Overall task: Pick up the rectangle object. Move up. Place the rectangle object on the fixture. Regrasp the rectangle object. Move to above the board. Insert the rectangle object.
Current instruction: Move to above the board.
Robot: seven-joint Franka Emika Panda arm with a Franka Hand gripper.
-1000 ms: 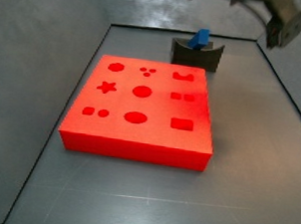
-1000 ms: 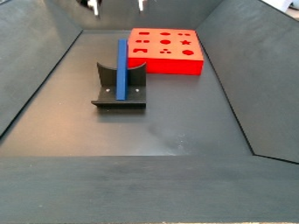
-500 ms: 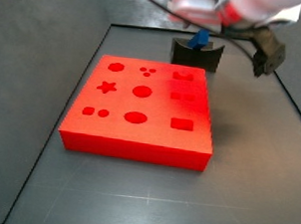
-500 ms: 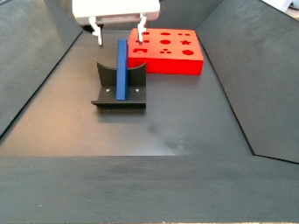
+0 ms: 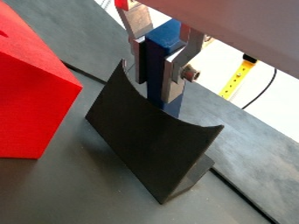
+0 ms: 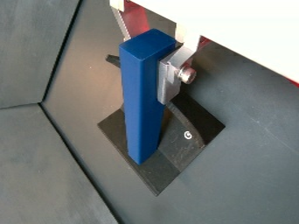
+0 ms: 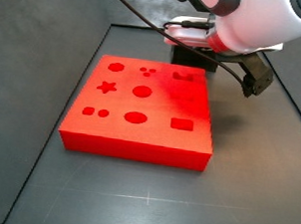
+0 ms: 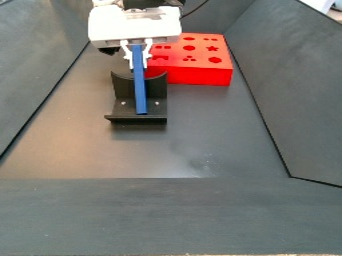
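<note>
Down at the fixture [image 8: 136, 98], the tool [image 8: 136, 52] sits over the upper end of the rectangle object [image 8: 138, 80], which rests on that dark grey block, leaning along it, as a side view shows. In both wrist views the blue bar stands up out of the fixture's scooped top, its lower end set on the base plate and its upper end rising between the silver finger plates. In a wrist view the rectangle object [image 6: 147, 94] shows one broad blue face and its square top, with a silver finger [image 6: 174, 73] pressed against its far side and a round screw head showing on that plate; the fixture's dark base plate [image 6: 187, 149] spreads beneath it on the grey floor. In a wrist view a finger plate [image 5: 177, 70] lies flat against the bar [image 5: 162, 42], and the fixture [image 5: 152, 136] fills the foreground with its curved upper edge. The fingers look closed in on the bar's two sides, touching it, so the tool has hold of the rectangle object near its top. The board [image 8: 190, 58] lies just beside the fixture and apart from it, its shaped holes all open. In a side view the arm's white body hides the bar and most of the fixture [image 7: 188, 56], which stands just behind the board [image 7: 140, 111]. A yellow strip [image 5: 237, 78] shows beyond the floor's edge in a wrist view.
</note>
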